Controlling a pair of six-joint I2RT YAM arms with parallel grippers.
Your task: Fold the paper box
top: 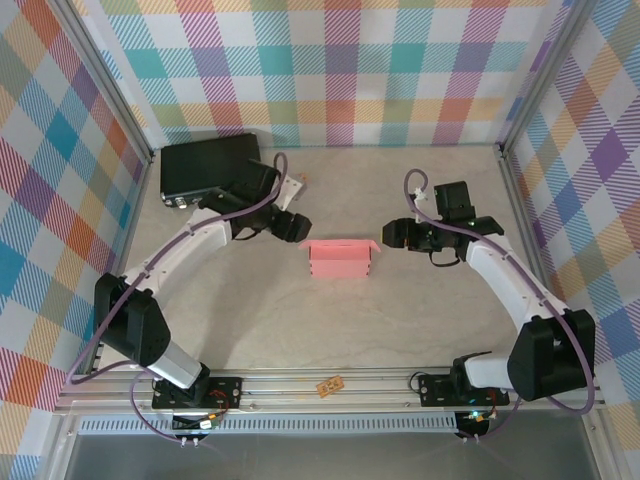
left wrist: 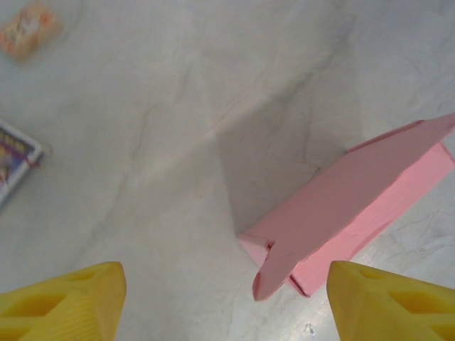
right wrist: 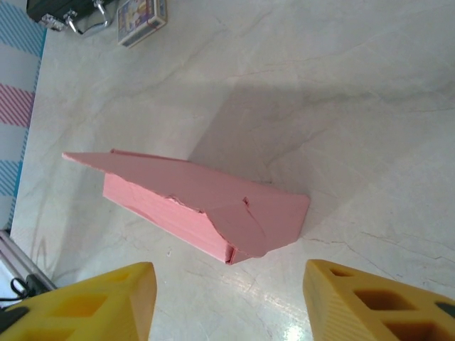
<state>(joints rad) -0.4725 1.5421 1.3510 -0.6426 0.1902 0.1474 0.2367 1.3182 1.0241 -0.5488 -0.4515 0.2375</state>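
- Found the paper box (top: 340,259) near the middle of the table (top: 420,330), between the two grippers and touching neither.
- Noted walls standing and the body already formed into a shallow rectangular shell, with the base flat on the surface.
- Noted the top panel (right wrist: 178,174) raised at a slant over the body in both wrist views, not pressed down onto the walls.
- Noted an end tab (left wrist: 274,273) projecting loose at the near corner, not tucked in. Could not tell how the far end is secured.
- Recorded the left gripper (top: 292,226) with jaws spread wide and nothing between them, standing just off the box's left end.
- Recorded the right gripper (top: 392,236) likewise wide open and empty, standing just off the right end, with the box lying ahead of its yellow fingers (right wrist: 106,302).
- Judged the forming stage largely done.
- Judged as remaining: lowering the top panel, tucking the loose tab, and seating the closure.
- Observed a black case (top: 208,165) at the far left corner, well apart from the box and playing no part.
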